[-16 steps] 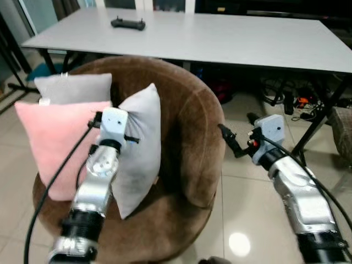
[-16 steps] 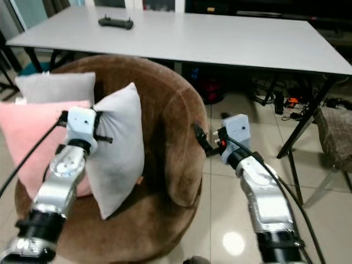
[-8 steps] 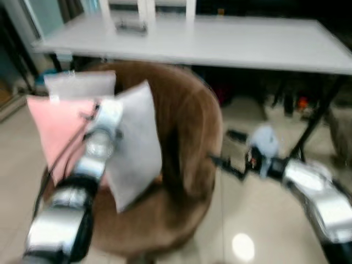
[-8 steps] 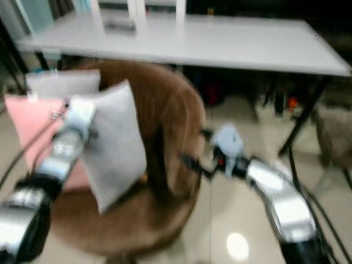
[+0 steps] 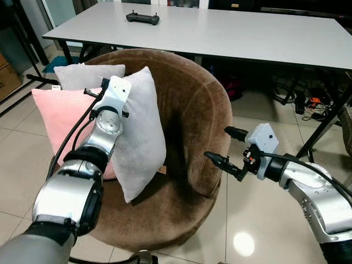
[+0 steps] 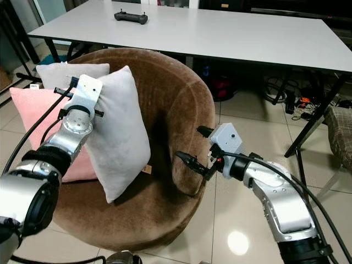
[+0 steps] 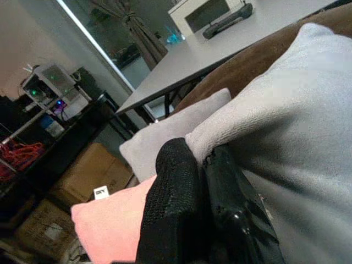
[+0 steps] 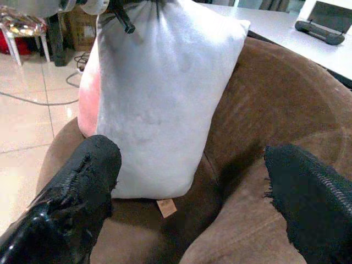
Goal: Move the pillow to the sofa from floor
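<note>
Standing upright on the brown sofa (image 5: 190, 115), grey pillow (image 5: 140, 143), with our left end effector (image 7: 212, 192) clamped on its top left corner. Pink pillow (image 5: 58, 124) just left. Our right end effector (image 5: 225, 148), fingers spread, near sofa's right edge.

Chair (image 5: 192, 110) centre frame, holding three pillows: front pillow (image 5: 140, 137) centre, second (image 5: 58, 121) left, third (image 5: 82, 77) behind. Table (image 5: 247, 38) across top; controller (image 5: 143, 18) upper left.

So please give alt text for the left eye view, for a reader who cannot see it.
The left hand grips the top of a grey pillow standing on a brown sofa, beside a pink pillow. The right hand is open near the sofa's edge.
</note>
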You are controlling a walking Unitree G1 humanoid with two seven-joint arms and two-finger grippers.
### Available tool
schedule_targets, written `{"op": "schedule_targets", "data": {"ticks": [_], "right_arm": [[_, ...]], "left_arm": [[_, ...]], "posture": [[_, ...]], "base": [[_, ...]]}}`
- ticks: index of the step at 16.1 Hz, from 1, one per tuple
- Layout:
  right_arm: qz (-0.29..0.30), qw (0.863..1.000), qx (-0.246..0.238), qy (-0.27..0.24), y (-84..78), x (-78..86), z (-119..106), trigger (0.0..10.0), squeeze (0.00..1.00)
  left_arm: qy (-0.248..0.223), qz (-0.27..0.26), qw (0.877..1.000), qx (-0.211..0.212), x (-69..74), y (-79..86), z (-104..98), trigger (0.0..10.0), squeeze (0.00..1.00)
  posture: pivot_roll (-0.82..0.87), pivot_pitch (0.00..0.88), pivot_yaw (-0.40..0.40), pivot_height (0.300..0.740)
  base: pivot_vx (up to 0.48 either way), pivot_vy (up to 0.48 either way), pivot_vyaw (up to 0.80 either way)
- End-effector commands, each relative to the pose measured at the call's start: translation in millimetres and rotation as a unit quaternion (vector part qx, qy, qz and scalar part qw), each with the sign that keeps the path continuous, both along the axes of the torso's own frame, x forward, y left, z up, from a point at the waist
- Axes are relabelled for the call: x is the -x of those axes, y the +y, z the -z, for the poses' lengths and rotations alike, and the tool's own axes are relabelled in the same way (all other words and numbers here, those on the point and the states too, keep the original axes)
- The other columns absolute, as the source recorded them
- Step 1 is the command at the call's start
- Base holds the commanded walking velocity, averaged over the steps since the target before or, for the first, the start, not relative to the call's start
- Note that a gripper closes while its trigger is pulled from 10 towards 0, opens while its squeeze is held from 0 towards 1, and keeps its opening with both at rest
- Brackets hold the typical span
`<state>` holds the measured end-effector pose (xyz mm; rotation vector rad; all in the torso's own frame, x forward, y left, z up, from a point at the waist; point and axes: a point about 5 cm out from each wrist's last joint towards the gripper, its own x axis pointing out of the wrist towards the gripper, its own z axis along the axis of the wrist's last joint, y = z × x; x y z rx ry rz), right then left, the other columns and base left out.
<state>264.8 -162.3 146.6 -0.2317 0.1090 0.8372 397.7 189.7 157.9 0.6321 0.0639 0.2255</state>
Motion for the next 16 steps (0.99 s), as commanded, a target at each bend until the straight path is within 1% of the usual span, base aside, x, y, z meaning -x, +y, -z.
{"op": "schedule_targets", "data": {"ticks": [1, 4, 6, 7, 8, 9, 10, 11, 12, 13, 15, 16], "right_arm": [[-0.008, 1.000, -0.004, 0.002, 3.2, 4.8, -2.9, 10.0, 0.00], [-0.012, 1.000, -0.007, 0.005, 6.5, 9.2, -2.6, 10.0, 0.00], [-0.008, 1.000, -0.010, 0.006, 8.2, 12.5, -1.6, 10.0, 0.00], [-0.008, 1.000, -0.011, 0.008, 9.0, 15.4, -1.4, 10.0, 0.00], [-0.010, 1.000, -0.010, 0.013, 9.8, 20.2, -0.4, 10.0, 0.00], [-0.014, 1.000, -0.006, 0.020, 10.7, 23.8, 1.6, 10.0, 0.00], [-0.015, 1.000, 0.000, 0.023, 11.1, 27.4, 3.5, 10.0, 0.00], [-0.013, 1.000, 0.000, 0.026, 11.7, 29.1, 4.4, 10.0, 0.00], [-0.011, 1.000, 0.000, 0.026, 11.9, 29.6, 4.6, 10.0, 0.00], [-0.006, 1.000, -0.001, 0.027, 13.0, 30.2, 4.9, 10.0, 0.00], [-0.001, 1.000, -0.002, 0.024, 16.1, 30.2, 3.9, 10.0, 0.00], [0.002, 1.000, -0.005, 0.021, 17.9, 29.5, 2.1, 10.0, 0.00]], "left_arm": [[-0.044, -0.008, 0.999, -0.027, -6.5, 5.1, -25.2, 10.0, 0.00], [-0.025, -0.006, 0.998, -0.050, -6.5, 8.2, -23.0, 10.0, 0.00], [-0.003, -0.006, 0.999, -0.033, -5.5, 7.9, -15.5, 10.0, 0.00], [0.009, -0.008, 1.000, -0.006, -4.7, 7.1, -10.8, 10.0, 0.00], [0.026, -0.010, 0.998, 0.065, -3.4, 5.7, -3.4, 10.0, 0.00], [0.036, -0.014, 0.993, 0.112, -2.4, 4.6, 1.6, 10.0, 0.00], [0.041, -0.010, 0.990, 0.132, -1.9, 1.8, 4.5, 10.0, 0.00], [0.049, 0.004, 0.988, 0.146, -2.0, -5.5, 7.3, 10.0, 0.00], [0.054, 0.013, 0.987, 0.148, -2.1, -10.1, 8.8, 10.0, 0.00], [0.062, 0.029, 0.987, 0.148, -1.8, -18.0, 11.9, 10.0, 0.00], [0.068, 0.039, 0.981, 0.179, -1.1, -25.0, 15.4, 10.0, 0.00], [0.060, 0.035, 0.979, 0.190, -1.8, -25.8, 13.3, 10.0, 0.00]], "posture": [[-0.10, 0.000, 0.056, 0.740], [-0.11, 0.000, 0.069, 0.740], [-0.12, 0.000, 0.080, 0.740], [-0.13, 0.000, 0.083, 0.740], [-0.13, 0.000, 0.083, 0.740], [-0.14, 0.000, 0.083, 0.740], [-0.14, 0.000, 0.083, 0.740], [-0.14, 0.000, 0.082, 0.740], [-0.14, 0.000, 0.082, 0.740], [-0.15, 0.000, 0.081, 0.740], [-0.15, 0.000, 0.081, 0.740], [-0.14, 0.000, 0.080, 0.740]], "base": [[0.000, 0.000, 0.00], [0.000, 0.000, 0.00], [0.000, 0.000, 0.00], [0.000, 0.000, 0.00], [0.000, 0.000, 0.00], [0.000, 0.000, 0.00], [0.000, 0.000, 0.00], [0.000, 0.000, 0.00], [0.000, 0.000, 0.00], [0.000, 0.000, 0.00], [0.000, 0.000, 0.00], [0.000, 0.000, 0.00]]}}
